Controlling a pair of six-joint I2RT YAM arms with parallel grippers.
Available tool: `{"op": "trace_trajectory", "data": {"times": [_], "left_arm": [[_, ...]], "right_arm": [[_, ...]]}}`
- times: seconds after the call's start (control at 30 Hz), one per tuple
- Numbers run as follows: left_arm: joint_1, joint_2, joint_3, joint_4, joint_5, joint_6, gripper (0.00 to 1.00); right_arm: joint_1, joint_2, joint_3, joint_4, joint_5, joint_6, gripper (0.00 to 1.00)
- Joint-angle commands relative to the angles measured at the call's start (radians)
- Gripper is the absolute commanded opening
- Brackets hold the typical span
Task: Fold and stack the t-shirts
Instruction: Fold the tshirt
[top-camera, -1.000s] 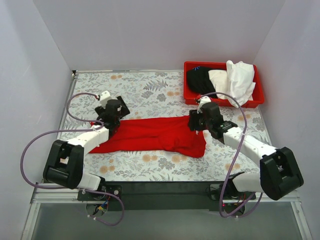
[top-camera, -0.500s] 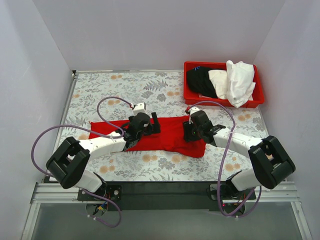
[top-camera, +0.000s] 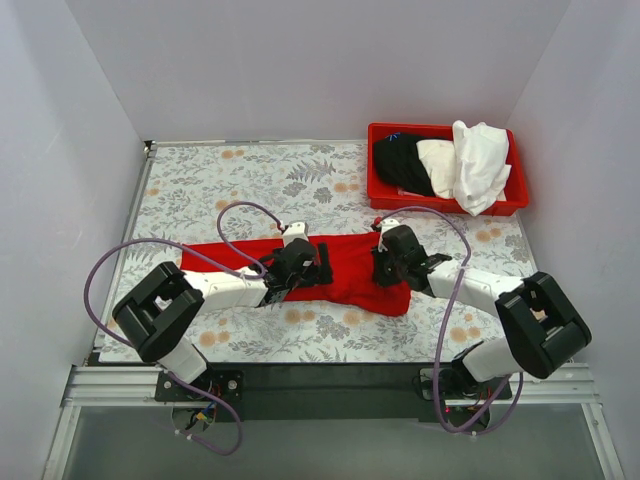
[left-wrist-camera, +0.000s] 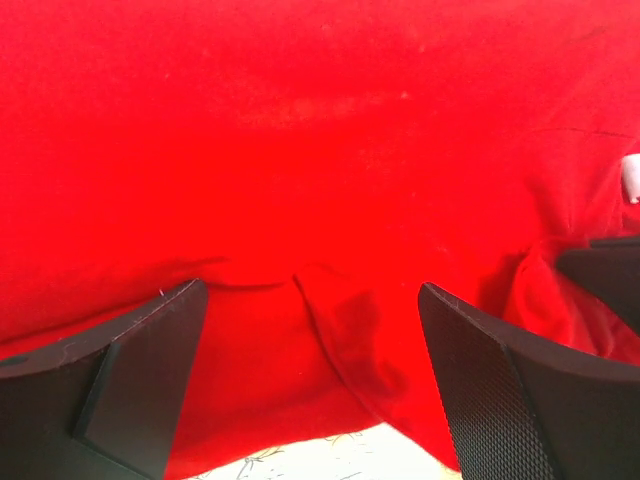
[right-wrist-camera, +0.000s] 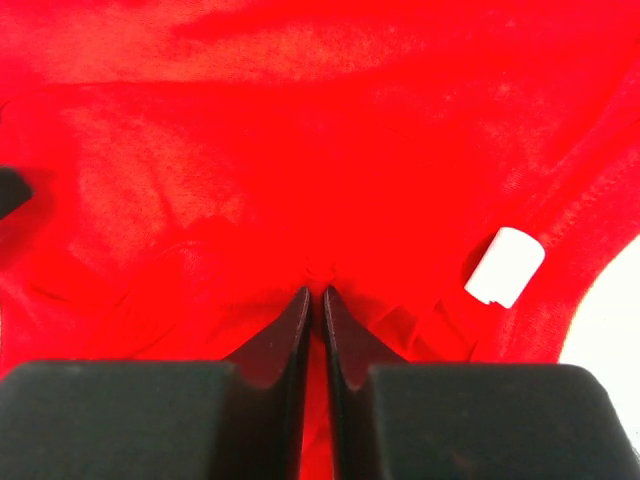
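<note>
At the middle of the floral table (top-camera: 250, 180), the red t-shirt (top-camera: 345, 262) lies spread left to right, the left gripper (left-wrist-camera: 310, 290) gaping wide and empty over its middle, the right gripper (right-wrist-camera: 313, 293) pinched closed on a fold beside the white label (right-wrist-camera: 505, 266).

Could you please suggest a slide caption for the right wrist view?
Right gripper closed, pinching the red t-shirt near its white neck label.
</note>
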Motion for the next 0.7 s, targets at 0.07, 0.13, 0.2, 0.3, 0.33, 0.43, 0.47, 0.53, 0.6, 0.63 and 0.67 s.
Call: {"op": "trace_trajectory", "data": {"times": [0.07,0.13,0.2,0.3,0.33,0.43,0.47,0.53,0.6,0.63,0.67], "left_arm": [[-0.006,0.005,-0.018,-0.001,-0.006,-0.016,0.8],[-0.006,0.012,-0.02,-0.001,-0.004,-0.02,0.8],[-0.006,0.017,-0.021,0.001,0.001,-0.022,0.8],[-0.007,0.029,-0.026,0.006,0.002,-0.023,0.8],[-0.007,0.034,-0.027,0.006,0.001,-0.023,0.8],[-0.009,0.058,-0.026,0.009,0.004,-0.023,0.8],[-0.009,0.064,-0.023,0.009,0.005,-0.023,0.8],[-0.01,0.08,-0.02,0.009,0.01,-0.025,0.8],[-0.013,0.089,-0.017,0.01,0.013,-0.026,0.8],[-0.012,0.097,-0.017,0.009,0.013,-0.025,0.8],[-0.013,0.1,-0.015,0.009,0.013,-0.026,0.8]], "right_arm": [[0.015,-0.112,-0.033,-0.021,-0.008,0.012,0.05],[0.022,-0.141,-0.04,-0.034,-0.002,0.016,0.05],[0.025,-0.16,-0.057,-0.049,0.003,0.02,0.06],[0.033,-0.19,-0.082,-0.063,0.011,0.029,0.06],[0.033,-0.204,-0.089,-0.064,0.014,0.031,0.06],[0.035,-0.22,-0.111,-0.073,0.025,0.037,0.09],[0.033,-0.22,-0.116,-0.078,0.028,0.04,0.14],[0.036,-0.227,-0.123,-0.084,0.032,0.042,0.17],[0.038,-0.235,-0.123,-0.092,0.037,0.045,0.23],[0.039,-0.247,-0.125,-0.095,0.041,0.045,0.24],[0.039,-0.253,-0.125,-0.095,0.043,0.045,0.24]]}}
